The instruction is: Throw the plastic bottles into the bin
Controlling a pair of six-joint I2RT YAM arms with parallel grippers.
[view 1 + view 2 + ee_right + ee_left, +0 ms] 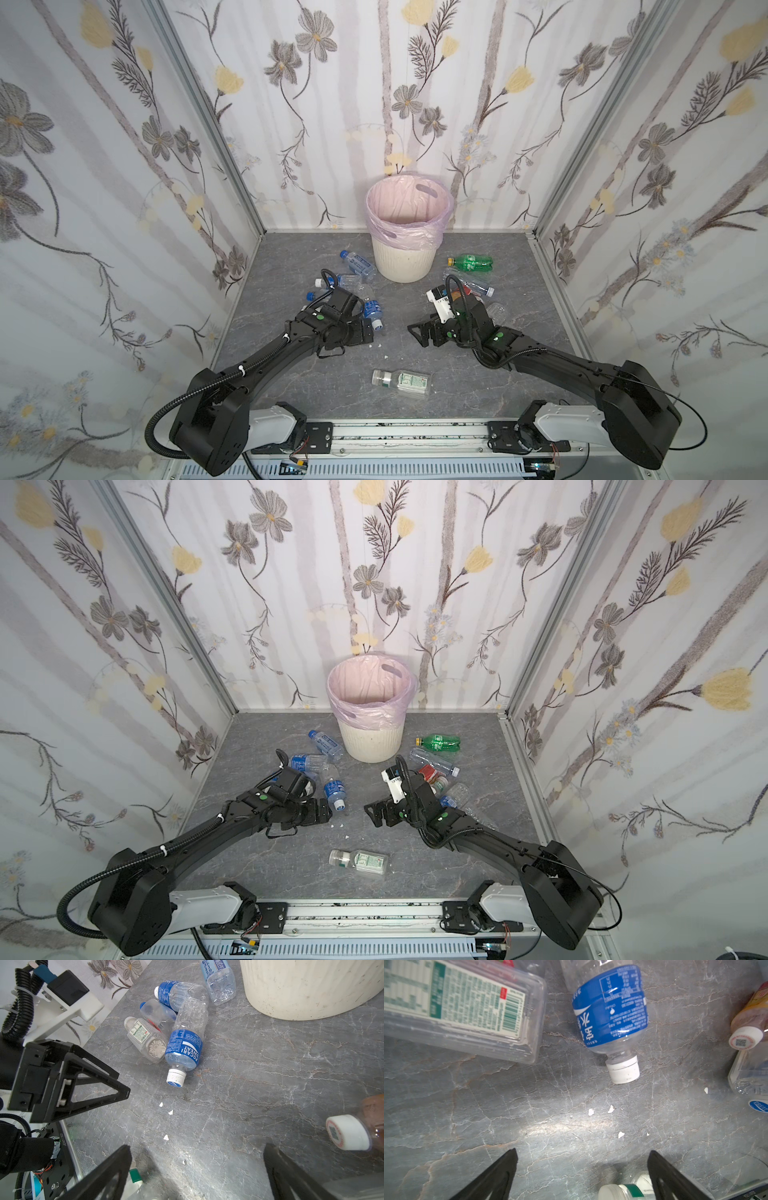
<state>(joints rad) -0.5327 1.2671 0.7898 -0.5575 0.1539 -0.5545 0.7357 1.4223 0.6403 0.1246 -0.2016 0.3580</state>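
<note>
In both top views the bin (401,262) is standing at twelve o'clock on the table (332,386), plastic bottles (356,263) lying at its seven and four o'clock, a white-labelled bottle (401,383) at six. Left wrist: the left gripper (582,1159) is hovering, jaws spread wide, a blue-labelled bottle (610,1007) lying near, untouched. Right wrist: the right gripper (197,1153) is hanging spread too, gripping nothing.

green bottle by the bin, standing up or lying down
Lying on its side: the green bottle stretches flat along the table, its yellow cap at the end nearest the bin.
</note>
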